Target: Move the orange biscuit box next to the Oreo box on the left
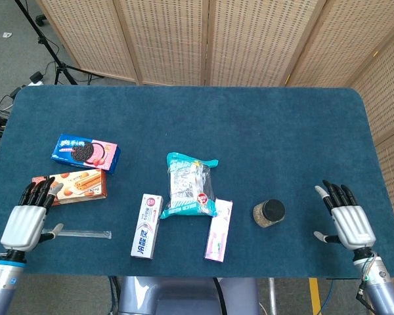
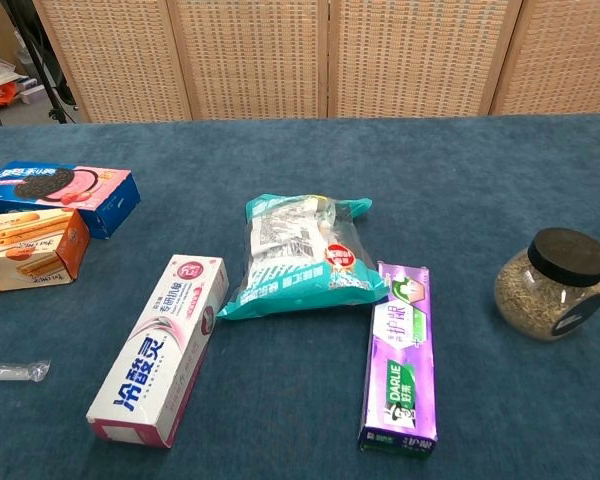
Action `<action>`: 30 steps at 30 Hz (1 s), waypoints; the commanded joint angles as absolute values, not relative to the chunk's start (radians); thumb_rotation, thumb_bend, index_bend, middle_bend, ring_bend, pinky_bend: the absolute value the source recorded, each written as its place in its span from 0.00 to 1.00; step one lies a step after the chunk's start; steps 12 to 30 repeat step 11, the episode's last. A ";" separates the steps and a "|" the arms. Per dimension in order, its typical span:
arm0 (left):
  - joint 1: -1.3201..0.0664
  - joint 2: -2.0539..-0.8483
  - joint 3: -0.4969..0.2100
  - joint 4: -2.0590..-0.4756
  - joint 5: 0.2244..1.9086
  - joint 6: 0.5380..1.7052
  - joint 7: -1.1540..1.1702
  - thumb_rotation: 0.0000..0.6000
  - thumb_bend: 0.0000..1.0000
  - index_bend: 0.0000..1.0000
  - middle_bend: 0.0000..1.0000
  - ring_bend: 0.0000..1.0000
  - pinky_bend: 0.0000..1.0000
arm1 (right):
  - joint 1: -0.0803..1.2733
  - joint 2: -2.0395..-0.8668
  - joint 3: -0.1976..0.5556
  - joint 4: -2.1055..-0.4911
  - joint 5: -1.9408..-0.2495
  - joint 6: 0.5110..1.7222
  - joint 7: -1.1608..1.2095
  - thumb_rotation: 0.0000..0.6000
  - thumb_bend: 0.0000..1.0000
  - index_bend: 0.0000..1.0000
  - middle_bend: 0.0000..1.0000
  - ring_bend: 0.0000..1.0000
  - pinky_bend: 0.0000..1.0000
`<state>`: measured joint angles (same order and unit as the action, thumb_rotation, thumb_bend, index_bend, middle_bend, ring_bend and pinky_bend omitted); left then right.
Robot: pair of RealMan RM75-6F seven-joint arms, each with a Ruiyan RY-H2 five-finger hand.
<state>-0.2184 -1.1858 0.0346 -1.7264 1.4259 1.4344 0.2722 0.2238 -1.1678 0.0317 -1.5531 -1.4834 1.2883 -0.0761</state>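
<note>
Left robot hand (image 1: 26,220): at the near-left corner of the counter (image 1: 262,125), back of the hand facing the head camera, fingers extended, apart and pointing away from the robot toward the orange biscuit box (image 1: 69,187). Fingertips (image 1: 41,190) overlap the near-left end of that box in the head view; whether they touch it cannot be told. Thumb sticks out to the side above the left end of a clear plastic straw wrapper (image 1: 79,232). Hand released, holding nothing. Not visible in the chest view.

Right robot hand (image 1: 345,220): at the near-right edge of the counter, back up, fingers spread and pointing away, thumb out toward the centre. Released, nothing in it. A glass jar with black lid (image 1: 269,213) stands near it, apart.

Orange biscuit box lies flat at the left side of the counter, just beside and nearer the robot than the Oreo box (image 1: 86,152), roughly parallel to it; the chest view shows no gap between the two.

Centre of counter: white-pink toothpaste box (image 1: 147,226), teal snack bag (image 1: 190,186), purple Darlie toothpaste box (image 2: 400,358) with its far end tucked against the bag's near corner.
</note>
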 commanded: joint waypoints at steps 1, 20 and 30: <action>-0.209 -1.179 0.021 -1.718 1.412 1.444 0.258 1.00 0.21 0.11 0.00 0.00 0.00 | 0.227 -1.174 0.023 -1.556 -1.498 1.282 -0.084 1.00 0.00 0.00 0.00 0.00 0.00; -0.207 -1.185 0.001 -1.689 1.375 1.409 0.240 1.00 0.21 0.11 0.00 0.00 0.00 | 0.227 -1.183 0.020 -1.566 -1.508 1.291 -0.114 1.00 0.00 0.00 0.00 0.00 0.00; -0.207 -1.185 0.001 -1.689 1.375 1.409 0.240 1.00 0.21 0.11 0.00 0.00 0.00 | 0.227 -1.183 0.020 -1.566 -1.508 1.291 -0.114 1.00 0.00 0.00 0.00 0.00 0.00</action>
